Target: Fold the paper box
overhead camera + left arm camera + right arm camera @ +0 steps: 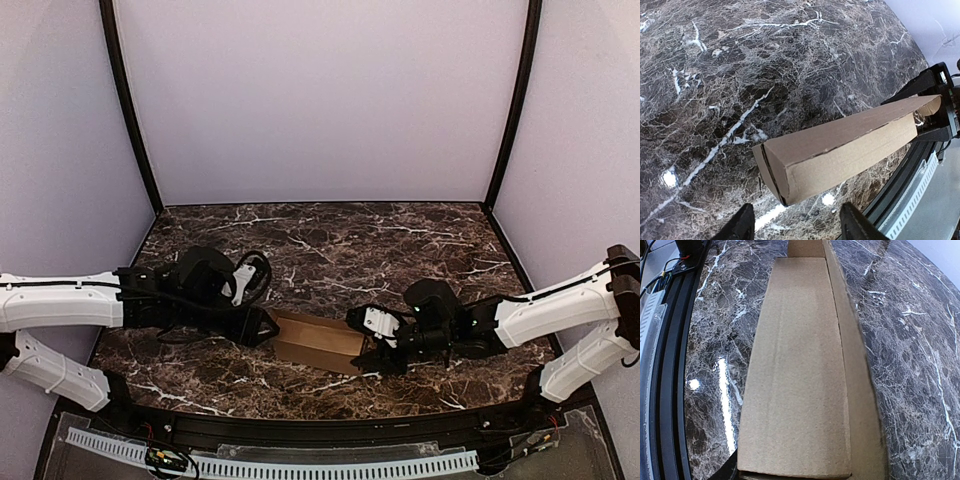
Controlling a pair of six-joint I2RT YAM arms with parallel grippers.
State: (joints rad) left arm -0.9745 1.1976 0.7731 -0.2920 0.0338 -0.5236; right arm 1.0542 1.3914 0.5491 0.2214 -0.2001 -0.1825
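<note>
The paper box [318, 341] is held above the table [420, 235], already a narrow tube. The right gripper [368, 345] clamps its right end; the left gripper [262, 327] gapes empty just off the left end (flap looks tucked). Next, I'd guess: closing the left gripper.

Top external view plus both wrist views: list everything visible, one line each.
table: one, dark marble with white veins, under everything.
paper box: one, brown, narrow, near the table's front edge.
walls: three, pale lilac, behind and at both sides.
posts: two, black, at the back corners.
slotted rail: one, white, below the table's near edge.
arms: two, white and black, from left and right.
left fingers: two, black, open, just short of the box.
right fingers: two, black, closed on the box's right end.
</note>
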